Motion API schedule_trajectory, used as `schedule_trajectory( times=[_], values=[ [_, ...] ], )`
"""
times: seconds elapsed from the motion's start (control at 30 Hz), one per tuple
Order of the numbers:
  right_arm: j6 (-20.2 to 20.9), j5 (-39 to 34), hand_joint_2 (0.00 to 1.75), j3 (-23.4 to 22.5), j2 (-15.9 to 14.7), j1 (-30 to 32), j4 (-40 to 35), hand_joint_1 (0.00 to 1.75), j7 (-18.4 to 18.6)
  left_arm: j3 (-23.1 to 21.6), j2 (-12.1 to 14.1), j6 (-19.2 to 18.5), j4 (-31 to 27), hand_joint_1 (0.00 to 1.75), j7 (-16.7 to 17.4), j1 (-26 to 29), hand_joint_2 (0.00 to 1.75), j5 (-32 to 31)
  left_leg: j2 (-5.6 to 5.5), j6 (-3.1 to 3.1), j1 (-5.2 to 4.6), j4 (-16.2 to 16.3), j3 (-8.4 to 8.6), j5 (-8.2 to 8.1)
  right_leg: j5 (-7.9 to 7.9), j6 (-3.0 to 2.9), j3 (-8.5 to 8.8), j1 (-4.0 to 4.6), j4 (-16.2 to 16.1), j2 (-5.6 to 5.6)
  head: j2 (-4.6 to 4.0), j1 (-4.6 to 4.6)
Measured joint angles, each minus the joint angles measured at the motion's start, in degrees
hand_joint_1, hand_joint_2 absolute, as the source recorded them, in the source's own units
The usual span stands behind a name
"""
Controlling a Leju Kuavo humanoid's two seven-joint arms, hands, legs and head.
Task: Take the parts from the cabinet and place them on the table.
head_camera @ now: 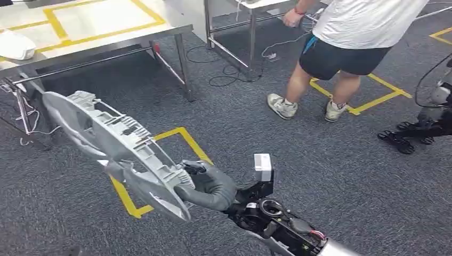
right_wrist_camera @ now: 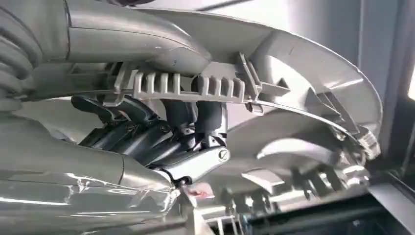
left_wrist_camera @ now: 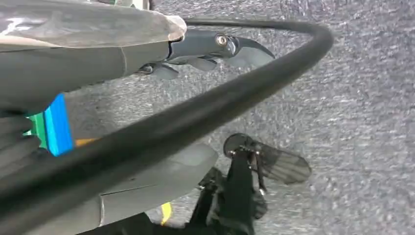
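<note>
A large grey plastic part [head_camera: 112,138], curved and ribbed on its inner side, hangs in the air over the carpet. My right hand [head_camera: 210,186] grips it at its near end. The right wrist view shows that hand [right_wrist_camera: 161,137] with dark fingers wrapped over a toothed rib of the part [right_wrist_camera: 303,83]. The steel table [head_camera: 106,32] with yellow tape lines stands at the far left, beyond the part's far end. My left hand [left_wrist_camera: 210,49] hangs over the carpet with its fingers loose and nothing in them.
A white object [head_camera: 16,45] lies on the steel table's left end. A person [head_camera: 352,32] in a white shirt and dark shorts stands at the far right by a second table [head_camera: 250,10]. Cables [head_camera: 229,74] trail on the floor. Black equipment [head_camera: 421,128] sits at the right edge.
</note>
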Motion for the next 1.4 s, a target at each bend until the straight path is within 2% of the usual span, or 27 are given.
schedule_trajectory(
  times=[0.03, 0.13, 0.23, 0.3, 0.33, 0.37, 0.43, 0.47, 0.5, 0.53, 0.63, 0.67, 0.7, 0.73, 0.8, 0.83, 0.87, 0.93, 0.97, 1.0, 1.07, 1.13, 1.17, 1.2, 1.27, 1.33, 1.4],
  values=[
    [0.00, 0.09, 1.75, -0.05, 0.00, -0.02, -0.02, 1.75, 0.13, 0.00, 0.11, 0.00, 0.00, 0.00, -0.07, 0.03, 1.75, -0.02, -1.19, 1.05, -0.01, -0.13, -0.17, 0.29, -0.23, 0.28, 0.28, -0.10, 0.24, -0.48, 0.00, 0.19],
    [-0.02, 0.11, 1.75, -0.05, 0.00, 0.00, -0.02, 1.75, 0.17, 0.00, 0.15, 0.00, 0.00, 0.00, -0.07, 0.37, 1.75, -0.09, -2.89, 2.45, -0.16, 0.08, -0.34, 0.10, -0.48, 0.83, 0.92, -0.24, 0.10, -1.84, 0.00, 0.95],
    [-0.02, 0.20, 1.75, -0.13, -0.09, 0.02, -0.07, 1.75, 0.17, 0.00, 0.15, 0.00, 0.00, 0.00, -0.07, 0.21, 1.75, -0.26, -4.22, 3.49, -0.02, -0.11, -0.28, 0.34, -5.48, 1.54, -2.07, -0.75, 7.19, 3.72, 0.00, 1.68],
    [-0.04, 0.26, 1.75, -0.26, -0.39, 0.13, -0.07, 1.75, 0.20, 0.00, 0.15, 0.00, 0.00, 0.00, -0.07, 0.14, 1.75, -0.37, -5.62, 3.71, -0.32, -0.10, -0.41, 0.40, -9.54, 1.52, -6.76, -0.72, 17.48, 4.77, 0.00, 2.42],
    [-0.09, 0.28, 1.75, -0.26, -0.53, 0.28, -0.07, 1.75, 0.22, 0.00, 0.18, 0.00, 0.00, 0.00, -0.07, 0.16, 1.75, -0.42, -6.38, 3.75, -0.49, -0.10, -0.41, 0.43, -9.74, 1.37, -8.02, -0.71, 19.86, 4.91, 0.00, 2.59],
    [-0.11, 0.41, 1.75, -0.29, -0.63, 0.40, -0.07, 1.75, 0.26, 0.00, 0.18, 0.00, 0.00, 0.00, -0.07, 0.19, 1.75, -0.41, -7.18, 3.77, -0.63, -0.09, -0.37, 0.44, -8.52, 1.07, -7.86, -0.69, 19.14, 5.00, 0.00, 2.77],
    [-0.11, 0.50, 1.75, -0.31, -0.72, 0.39, -0.07, 1.75, 0.33, 0.00, 0.15, -0.07, 0.00, 0.00, -0.07, 0.20, 1.75, -0.44, -8.95, 3.84, -0.84, -0.09, -0.30, 0.55, -2.90, -0.07, -4.08, -0.33, 10.18, 5.92, 0.00, 3.32],
    [-0.11, 0.50, 1.75, -0.31, -0.72, 0.35, -0.07, 1.75, 0.35, 0.00, 0.13, -0.07, 0.00, 0.00, -0.07, 0.17, 1.75, -0.44, -9.68, 3.82, -0.82, -0.10, -0.30, 0.64, -0.10, -0.84, -1.71, -0.12, 4.52, 8.05, 0.00, 3.40],
    [-0.09, 0.48, 1.75, -0.31, -0.74, 0.35, -0.07, 1.75, 0.35, 0.00, -0.11, -0.09, 0.00, 0.00, -0.09, 0.15, 1.75, -0.44, -10.16, 3.67, -0.57, -0.11, -0.43, 0.77, -0.20, -1.63, -0.56, -0.15, 1.90, 11.31, 0.00, 3.36],
    [-0.09, 0.48, 1.75, -0.31, -0.77, 0.37, -0.09, 1.75, 0.35, 0.00, -0.20, -0.11, 0.00, 0.00, -0.11, 0.06, 1.75, -0.46, -11.00, 3.35, -0.53, -0.10, -0.64, 0.96, 0.16, -1.52, -0.42, -0.20, 1.19, 11.40, 0.00, 2.97],
    [-0.11, 0.46, 1.75, -0.29, -0.79, 0.32, -0.31, 1.75, 0.59, 0.00, -0.11, -0.11, 0.02, 0.00, -0.13, 0.59, 1.75, -0.44, -13.29, 1.89, -0.23, -0.86, -1.26, 1.93, 0.24, -1.80, 0.60, 0.20, 0.13, 8.98, 0.00, 3.99],
    [-0.11, 0.46, 1.75, -0.29, -0.81, 0.29, -0.37, 1.75, 0.68, 0.00, -0.11, -0.15, 0.02, 0.00, -0.13, 0.69, 1.75, -0.44, -11.82, 2.09, -0.33, -0.42, -1.45, 1.59, 1.01, -1.49, 1.06, -0.69, -1.20, 7.92, 0.00, 3.84],
    [-0.13, 0.46, 1.75, -0.26, -0.81, 0.36, -0.37, 1.75, 0.74, 0.00, -0.22, -0.15, 0.02, 0.00, -0.13, 0.60, 1.75, -0.44, -8.36, 1.82, -0.60, 0.87, -2.14, 0.30, 1.40, -1.47, 1.22, -0.55, -1.79, 7.21, 0.00, 3.41],
    [-0.09, 0.44, 1.75, -0.29, -0.81, 0.28, -0.42, 1.75, 0.68, 0.00, -0.20, -0.15, 0.02, 0.00, -0.15, 0.39, 1.75, -0.46, -6.27, 1.47, -0.55, 4.48, -3.91, -2.16, 1.59, -1.77, 1.12, -0.52, -1.91, 6.31, 0.00, 2.79],
    [-0.13, 0.44, 1.75, -0.31, -0.83, 0.42, -0.44, 1.75, 0.72, 0.00, -0.13, -0.15, 0.02, 0.00, -0.15, 0.12, 1.75, -0.46, -5.10, 0.71, -0.35, 14.08, -8.31, -6.51, 1.56, -1.76, 0.88, -0.45, -1.89, 4.30, 0.00, 2.09],
    [-0.18, 0.44, 1.75, -0.29, -0.83, 0.46, -0.44, 1.75, 0.76, 0.00, -0.13, -0.15, 0.02, 0.00, -0.15, 0.16, 1.75, -0.46, -4.92, 0.36, -0.19, 16.78, -9.47, -7.08, 1.52, -1.75, 0.79, -0.45, -1.86, 3.35, 0.00, 1.85],
    [-0.20, 0.44, 1.75, -0.29, -0.83, 0.47, -0.44, 1.75, 0.81, 0.00, -0.13, -0.15, 0.02, 0.00, -0.15, 0.23, 1.75, -0.44, -4.73, 0.11, 0.00, 16.34, -9.07, -6.28, 1.48, -1.69, 0.77, -0.47, -1.83, 2.63, 0.00, 1.48],
    [-0.26, 0.44, 1.75, -0.29, -0.87, 0.46, -0.44, 1.75, 0.87, 0.00, 0.07, -0.15, 0.02, 0.00, -0.15, 0.27, 1.75, -0.44, -3.86, -0.37, 0.43, 7.63, -3.92, -2.00, 1.17, -1.23, 0.74, -0.61, -1.49, 1.35, 0.00, 1.04],
    [-0.26, 0.44, 1.75, -0.29, -0.87, 0.44, -0.44, 1.75, 0.87, 0.00, 0.18, -0.15, 0.02, 0.00, -0.15, 0.26, 1.75, -0.44, -2.56, -0.55, 0.52, 2.20, -0.64, -0.06, 0.85, -0.78, 0.73, -0.68, -1.01, 0.82, 0.00, 0.89],
    [-0.26, 0.44, 1.75, -0.29, -0.87, 0.42, -0.48, 1.75, 0.85, 0.00, 0.16, -0.15, 0.02, 0.00, -0.15, 0.07, 1.75, -0.46, -0.82, -0.19, 0.30, -0.74, 0.71, -0.67, 0.40, -0.18, 0.53, -0.30, -0.47, 0.27, 0.00, 0.46],
    [-0.26, 0.48, 1.75, -0.22, -0.85, 0.40, -0.52, 1.75, 0.92, 0.00, 0.24, -0.24, 0.02, 0.00, -0.17, 0.23, 1.75, -0.48, -2.19, 1.51, -0.06, -0.47, 0.65, -0.40, 0.09, 0.32, 0.58, -0.11, -0.27, -0.08, 0.00, 0.72],
    [-0.26, 0.50, 1.75, -0.24, -0.87, 0.39, -0.52, 1.75, 0.92, 0.00, 0.24, -0.41, 0.02, 0.00, -0.30, 0.49, 1.75, -0.50, -2.67, 2.29, -0.17, -0.42, 0.58, -0.42, 0.04, 0.68, 0.90, -0.29, -0.30, -0.50, 0.00, 1.28],
    [-0.28, 0.48, 1.75, -0.24, -0.87, 0.39, -0.57, 1.75, 0.92, 0.00, 0.24, -0.44, 0.02, 0.00, -0.46, 0.51, 1.75, -0.50, -2.82, 2.77, 0.08, -0.65, 0.71, -0.25, -0.52, 1.10, 0.69, -0.56, 0.08, 0.33, 0.00, 1.22],
    [-0.28, 0.50, 1.75, -0.22, -0.87, 0.42, -0.63, 1.75, 0.92, 0.00, 0.24, -0.46, 0.02, 0.00, -0.57, 0.44, 1.75, -0.57, -2.91, 3.15, 0.07, -0.64, 0.72, -0.27, -2.15, 1.34, -0.17, -0.78, 2.00, 2.55, 0.00, 1.46],
    [-0.22, 0.05, 1.75, -0.31, -1.03, 0.48, -0.68, 1.75, 0.87, 0.00, 0.26, -0.59, 0.02, 0.00, -0.66, 0.19, 1.75, -0.66, -3.36, 3.57, -0.06, -0.64, 0.61, -0.25, -7.20, 1.56, -4.46, -0.82, 11.87, 4.52, 0.00, 2.38],
    [0.00, -0.92, 1.75, -0.33, -1.20, 0.79, -0.68, 1.75, 1.20, 0.00, 0.28, -0.57, 0.02, 0.00, -0.66, 0.18, 1.75, -0.65, -3.86, 3.61, -0.28, -0.63, 0.64, -0.27, -9.48, 1.55, -8.05, -0.82, 19.44, 4.82, 0.00, 2.88],
    [0.00, -1.49, 1.75, -0.33, -1.31, 0.98, -0.66, 1.75, 1.60, 0.00, 0.26, -0.55, 0.02, 0.00, -0.66, 0.19, 1.75, -0.63, -4.54, 3.61, -0.44, -0.62, 0.79, -0.27, -6.21, 1.04, -7.04, -0.80, 16.39, 4.94, 0.00, 3.36]
  ],
)
